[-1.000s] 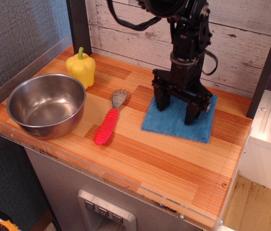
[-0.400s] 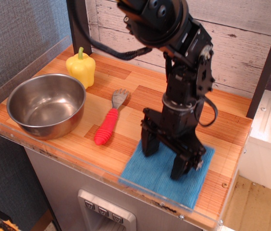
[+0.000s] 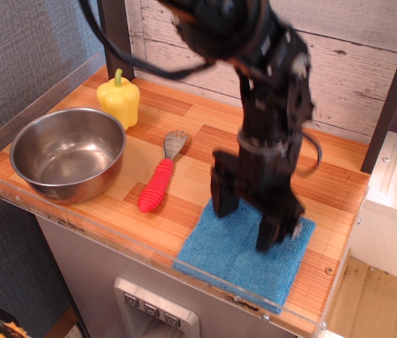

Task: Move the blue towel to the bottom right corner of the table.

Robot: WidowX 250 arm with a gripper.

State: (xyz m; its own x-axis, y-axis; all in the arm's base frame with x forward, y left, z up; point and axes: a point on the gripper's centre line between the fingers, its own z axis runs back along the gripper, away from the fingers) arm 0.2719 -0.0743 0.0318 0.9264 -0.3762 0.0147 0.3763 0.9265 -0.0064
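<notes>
The blue towel (image 3: 235, 259) lies flat at the front right corner of the wooden table (image 3: 205, 141), its front edge against the clear rim. My black gripper (image 3: 245, 228) stands over the towel's back half, pointing down. Its two fingers are spread apart with nothing between them. The fingertips (image 3: 221, 208) are at or just above the cloth, and motion blur hides whether they touch it. The arm covers part of the towel's back edge.
A steel bowl (image 3: 68, 151) sits at the front left. A yellow bell pepper (image 3: 119, 97) stands behind it. A fork with a red handle (image 3: 158, 184) lies mid-table, left of the towel. A white plank wall runs along the back and a dark post (image 3: 394, 84) stands at the right.
The towel slid with my gripper from the back right of the table to the front right corner. Since the last frame the towel has stayed put and the gripper has risen slightly.
</notes>
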